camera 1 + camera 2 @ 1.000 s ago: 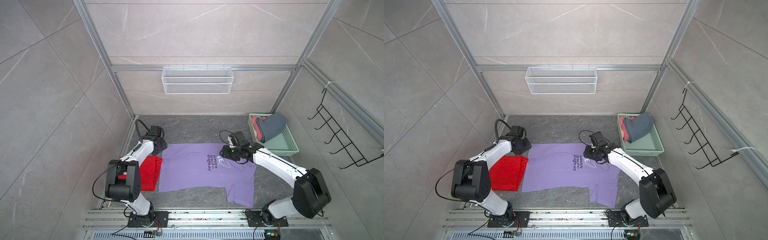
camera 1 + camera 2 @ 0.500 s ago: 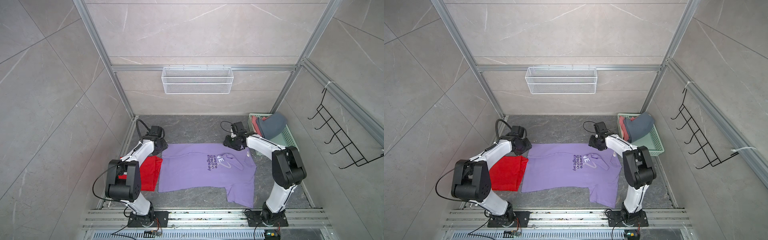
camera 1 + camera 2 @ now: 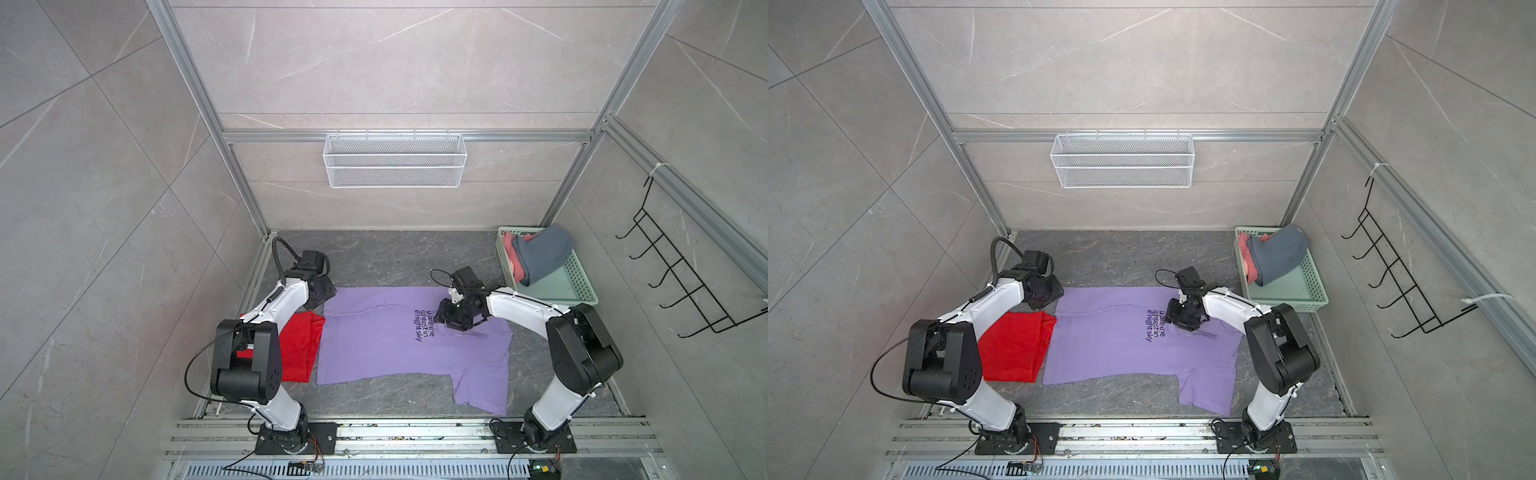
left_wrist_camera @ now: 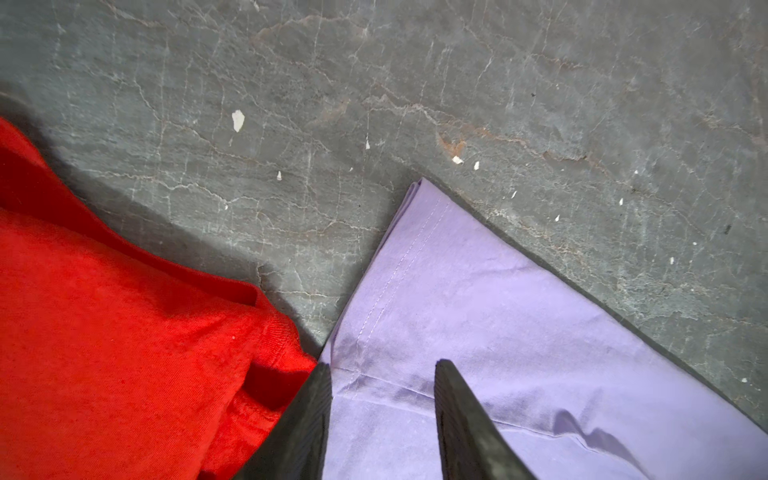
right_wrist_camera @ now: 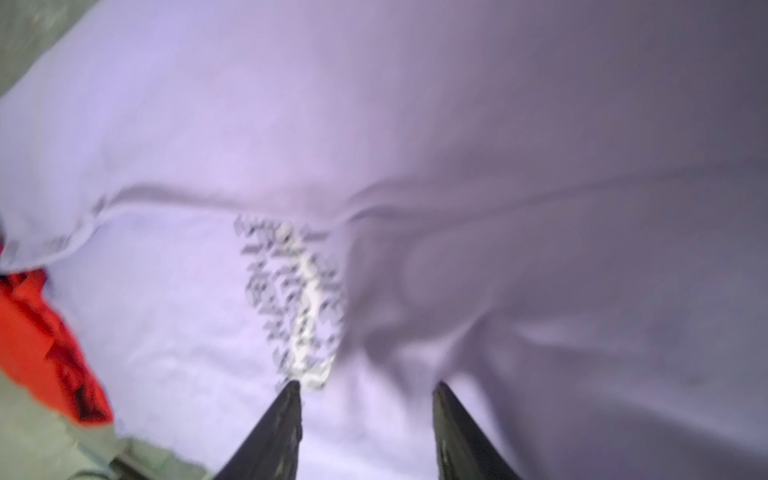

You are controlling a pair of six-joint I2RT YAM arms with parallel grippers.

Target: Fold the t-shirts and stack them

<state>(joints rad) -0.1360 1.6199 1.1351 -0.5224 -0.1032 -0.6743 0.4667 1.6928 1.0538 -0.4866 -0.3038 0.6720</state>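
Left wrist view: left gripper [image 4: 382,365], jaws parted and empty, sits over the far-left hem corner of the lilac t-shirt [image 3: 386,349], judged placed to take that corner for folding. The shirt lies spread mid-floor, with the folded red t-shirt [image 3: 299,353] just beside its left edge. Right gripper [image 5: 365,384], jaws likewise parted with nothing clamped, hovers above the print; that view is blurred. Slate-blue t-shirt [image 3: 544,257] lies in the mint basket [image 3: 582,286], far right.

Mint basket [image 3: 580,277], white wire shelf [image 3: 395,167]
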